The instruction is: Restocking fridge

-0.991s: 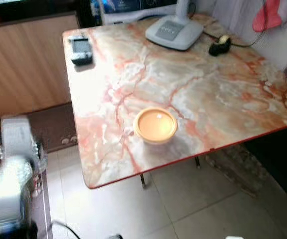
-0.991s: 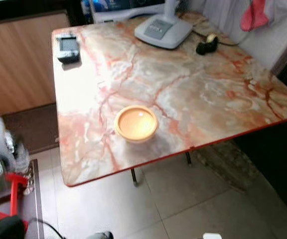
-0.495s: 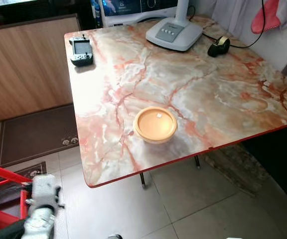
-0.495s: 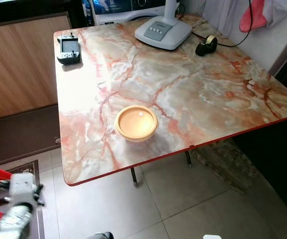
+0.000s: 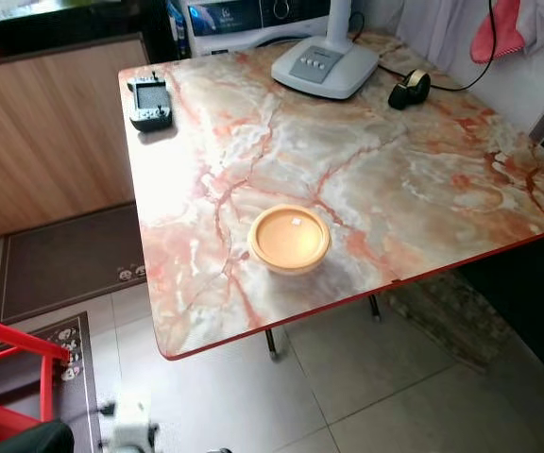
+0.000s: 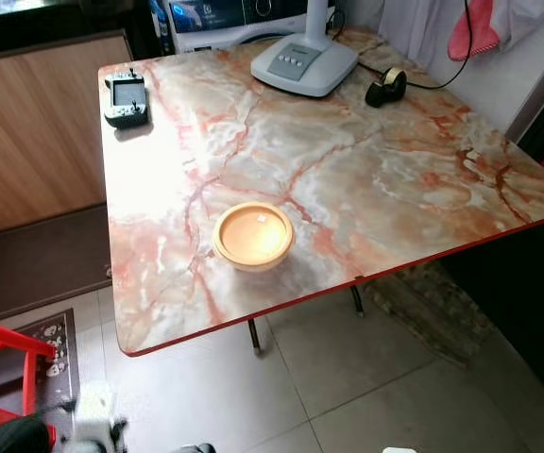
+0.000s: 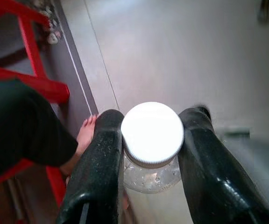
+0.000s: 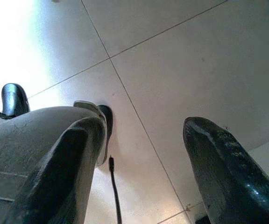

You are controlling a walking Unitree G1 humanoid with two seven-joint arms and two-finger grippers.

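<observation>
Since a second ago the left arm has dropped from beside the bench edge to the bottom of the head view, where just a blurred white shape shows low over the floor tiles; the camera itself has shifted only slightly. In the left wrist view the left tool (image 7: 151,135) is clenched on a clear bottle (image 7: 152,173) with a white screw cap (image 7: 152,133), one black finger (image 7: 99,158) pressed to each side of the neck just under the cap. Below it lie pale floor tiles (image 7: 172,51), a red plastic chair (image 5: 8,377) frame and a person's bare foot (image 7: 83,140) under a dark trouser leg.

The right tool (image 8: 144,158) hangs over the floor with its fingers spread apart and nothing between them (a thin black cable trails on the tiles beneath).

On the marble-patterned bench (image 5: 414,160) an orange bowl (image 5: 289,239) sits near the front edge. A grey handheld controller (image 5: 148,102) lies at the far left corner, a white lamp base (image 5: 324,66) stands at the far side, and a black tape dispenser (image 5: 409,90) rests just right of it. A brown mat (image 5: 64,260) lies on the floor beside the bench.
</observation>
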